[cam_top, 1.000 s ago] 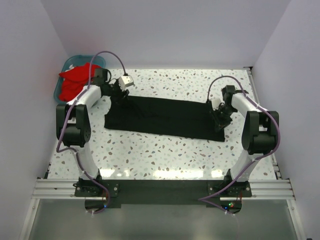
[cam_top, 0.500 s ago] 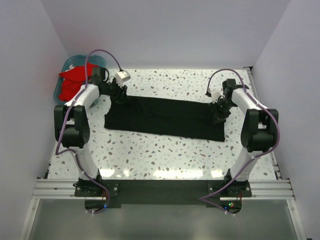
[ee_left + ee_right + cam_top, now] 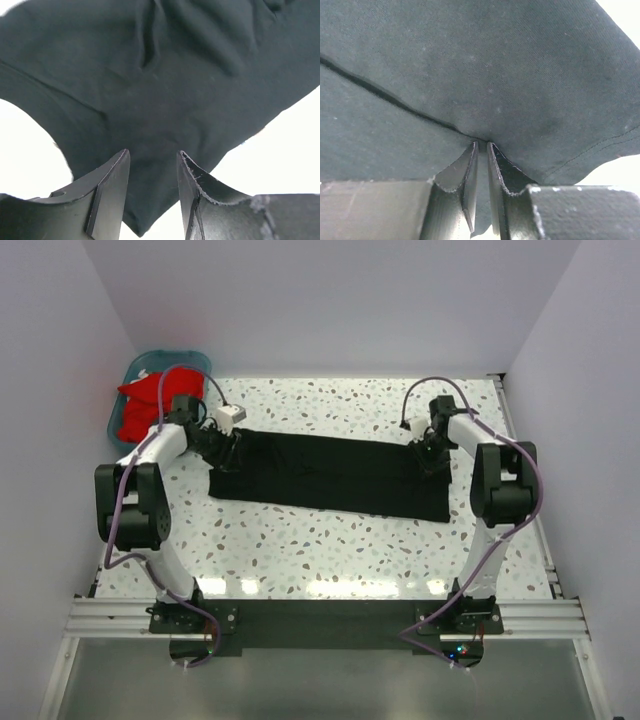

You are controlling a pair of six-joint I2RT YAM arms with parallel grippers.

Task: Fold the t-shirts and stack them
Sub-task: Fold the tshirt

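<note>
Pinching a small fold of cloth at their tips, the fingers of the right gripper [image 3: 482, 145] stood almost together, holding the far right corner of the large, soft, plain black t-shirt [image 3: 330, 475]. The left gripper [image 3: 152, 155] stood about half open, its jaws set to either side of the garment's far left corner and gripping nothing that could be seen. The shirt lay spread in a long flat band across the middle of the white speckled table [image 3: 330, 540], between the two arms. Bright red t-shirts [image 3: 150, 405] sat heaped in the teal plastic basket [image 3: 150, 357] at the far left corner of the table. The black cloth looked light and limp, likely to sag and drag rather than keep its shape. Matched holds on both end corners, taking in every layer, seemed the sound way to lift it evenly.
</note>
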